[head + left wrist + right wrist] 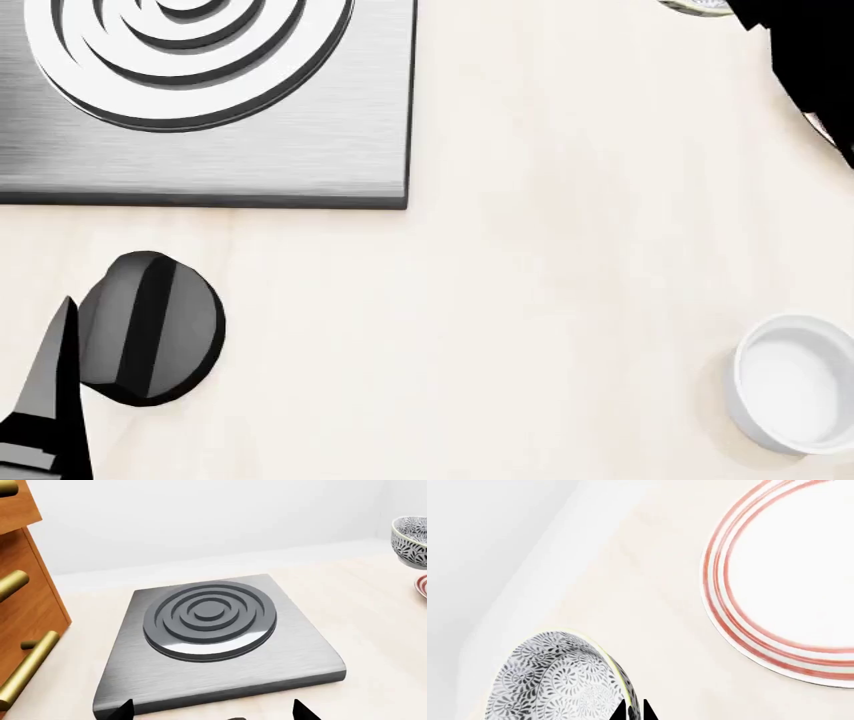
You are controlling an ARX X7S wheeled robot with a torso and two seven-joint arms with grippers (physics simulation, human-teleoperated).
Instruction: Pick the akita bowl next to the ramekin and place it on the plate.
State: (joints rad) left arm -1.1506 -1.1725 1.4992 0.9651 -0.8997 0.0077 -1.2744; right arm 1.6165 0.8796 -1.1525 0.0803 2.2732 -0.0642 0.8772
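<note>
The right gripper [634,711] was clamped on the rim of the bowl [557,680], its dark fingertips pressed together over the patterned edge at the near side of the right wrist view. The bowl hung tilted, above the pale counter [627,595] and beside the plate [787,580], not over it; a strip of bare counter showed between the two. The plate lay flat, its red rings plain around the rim (its far side ran out of that view).

In the left wrist view the same bowl appeared at the edge, raised off the counter, with a sliver of the plate's red rim just below it. The left gripper [213,712] stood with its two dark tips well apart, holding nothing, just short of the near edge of a brushed-steel burner [213,630] with raised dark concentric rings. A wooden cabinet [27,580] with brass handles stood beside the burner.

From the head, the burner's corner filled the upper left, and a round dark knob [150,328] sat on the counter below it, apart from it. The ramekin [794,385] stood upright near the lower right, alone on bare counter, well away from the burner. The right arm showed only as a black shape [807,60] at the upper right corner, hiding most of what it held.
</note>
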